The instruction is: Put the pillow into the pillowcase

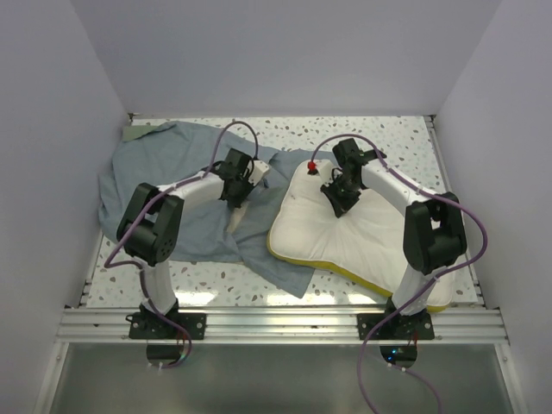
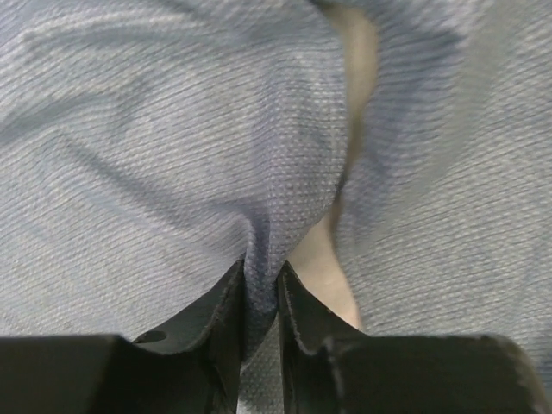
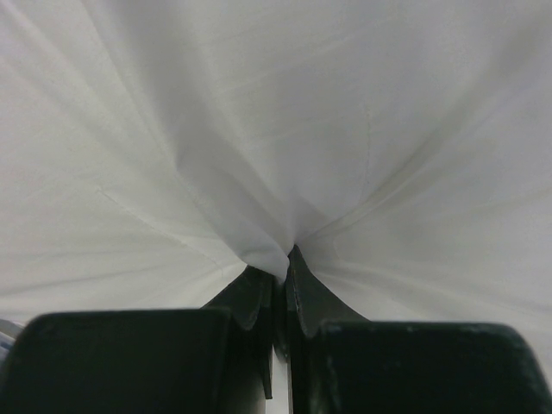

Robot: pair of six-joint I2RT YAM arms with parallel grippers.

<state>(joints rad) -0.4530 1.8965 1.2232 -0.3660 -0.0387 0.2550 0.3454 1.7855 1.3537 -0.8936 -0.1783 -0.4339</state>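
Pinch grips on both fabrics, white speckled stone-look table (image 1: 379,134).
The left gripper (image 2: 261,267) is nipped narrow on a raised fold of the thin, wrinkled grey-blue woven pillowcase (image 1: 168,164), which sprawls rumpled over the table's left half; a tan face shows through a gap beside the fold. The right gripper (image 3: 283,259) is clamped tight on a tented pucker of the plump, rectangular cream-white pillow (image 1: 315,237) — smooth top, bright yellow edge — which lies on the right half, its left edge touching the pillowcase.
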